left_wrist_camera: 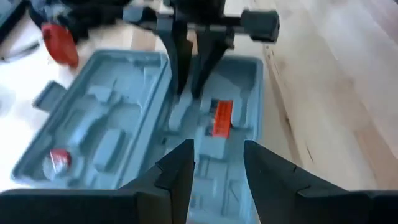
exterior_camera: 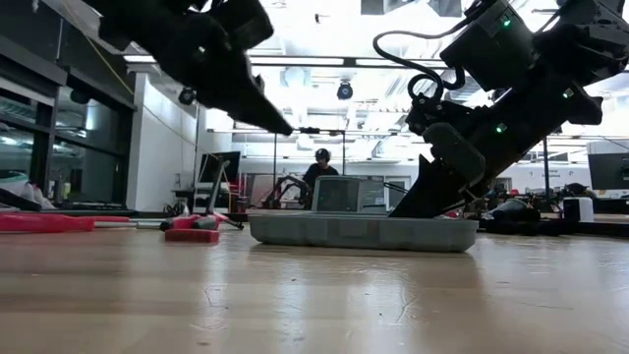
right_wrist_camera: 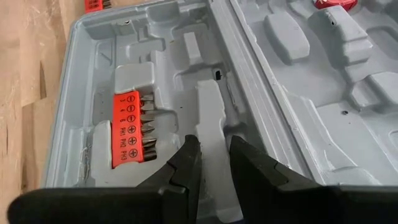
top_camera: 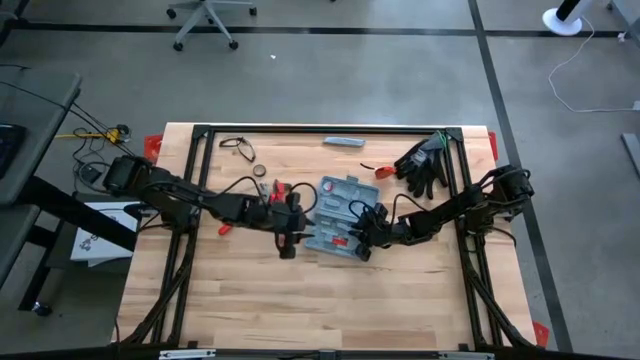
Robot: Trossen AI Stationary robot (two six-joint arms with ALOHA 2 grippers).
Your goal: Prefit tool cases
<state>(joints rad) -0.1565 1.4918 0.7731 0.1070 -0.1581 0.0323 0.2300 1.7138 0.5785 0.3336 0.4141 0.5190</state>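
**A:** Mid-worktop, the blue-grey moulded plastic tool case (top_camera: 338, 216) lies open and flat on the pale wooden worktop (top_camera: 300, 300), both halves up. What are the arms doing?

**B:** The right pincer (right_wrist_camera: 214, 163) hovers low over the tray half, its dark fingers narrowly apart on either side of a long raised rib, beside the red plastic holder of screwdriver bits (right_wrist_camera: 132, 129). Nothing sits between them that I can make out. The left pincer (left_wrist_camera: 216, 163) hangs over the case's left edge, moderately parted and empty, facing the right arm across the tray.

**A:** How should the fitting step go?

**B:** Judging by the empty slots, tools must be seated squarely. Bring each piece down level over its matching recess, press lightly, and let the other pincer steady the shell so it does not skid.

**A:** Any hazards?

**B:** The two arms are close over one small case; they should move in turn. The black gloves (top_camera: 424, 162) at far right are well clear.
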